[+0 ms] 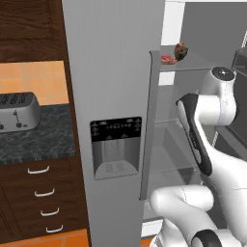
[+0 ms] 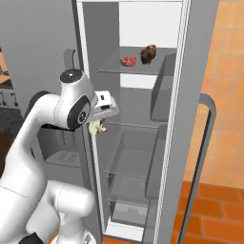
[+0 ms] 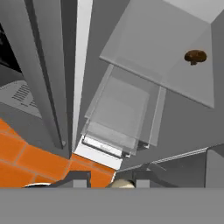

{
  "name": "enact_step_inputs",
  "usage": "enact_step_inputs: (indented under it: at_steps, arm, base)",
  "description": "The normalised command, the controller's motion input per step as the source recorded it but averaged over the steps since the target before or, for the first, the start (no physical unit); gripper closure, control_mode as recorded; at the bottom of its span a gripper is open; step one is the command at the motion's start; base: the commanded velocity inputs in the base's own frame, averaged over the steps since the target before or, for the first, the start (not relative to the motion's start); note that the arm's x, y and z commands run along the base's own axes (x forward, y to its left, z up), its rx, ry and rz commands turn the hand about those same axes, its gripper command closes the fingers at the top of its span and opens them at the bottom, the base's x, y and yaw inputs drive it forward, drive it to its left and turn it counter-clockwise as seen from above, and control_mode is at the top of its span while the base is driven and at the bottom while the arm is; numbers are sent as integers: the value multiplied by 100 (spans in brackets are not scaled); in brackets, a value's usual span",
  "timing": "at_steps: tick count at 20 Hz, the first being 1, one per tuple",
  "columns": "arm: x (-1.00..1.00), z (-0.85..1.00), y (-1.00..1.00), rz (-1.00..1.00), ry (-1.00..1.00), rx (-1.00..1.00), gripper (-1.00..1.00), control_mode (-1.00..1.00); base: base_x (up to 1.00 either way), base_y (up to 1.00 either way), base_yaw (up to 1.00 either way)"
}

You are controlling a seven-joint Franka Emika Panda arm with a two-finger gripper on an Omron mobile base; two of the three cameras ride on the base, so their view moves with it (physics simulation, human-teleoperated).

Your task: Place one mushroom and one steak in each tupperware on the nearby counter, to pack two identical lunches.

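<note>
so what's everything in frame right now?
steak: 1, red-pink, upper fridge shelf
dark lump: 1, brown-red, beside the steak; kind unclear
shelf mushroom: 1, brown, glass shelf, hand view
held mushroom: 1, pale tan, in the tool
fridge: 1, grey, right door open
toaster: 1, silver, on the counter
counter: 1, dark marbled, left of fridge
drawers: brown, silver handles, under counter
arm: 1, white
tool: 1, dark tips, closed on held mushroom

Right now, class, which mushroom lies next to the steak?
None that I can tell; that's a dark brown lump on the top fridge shelf, just right of the red steak. The pale mushroom hangs lower, gripped in the tool.
</note>
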Motion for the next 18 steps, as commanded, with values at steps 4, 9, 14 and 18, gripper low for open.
enact_step_inputs:
  at_steps: [4, 9, 14, 18]
  arm:
    - [-100, 2, 0, 0, -17, 0, 100, -100]
    - [-68, 2, 55, -10, -6, 0, 100, -100]
    - [-10, 0, 18, -4, 0, 0, 100, 100]
    - [0, 0, 0, 0, 0, 0, 100, 100]
  base:
    - [0, 0, 0]
    - [0, 0, 0]
    - [-16, 80, -9]
    - [-4, 100, 0]
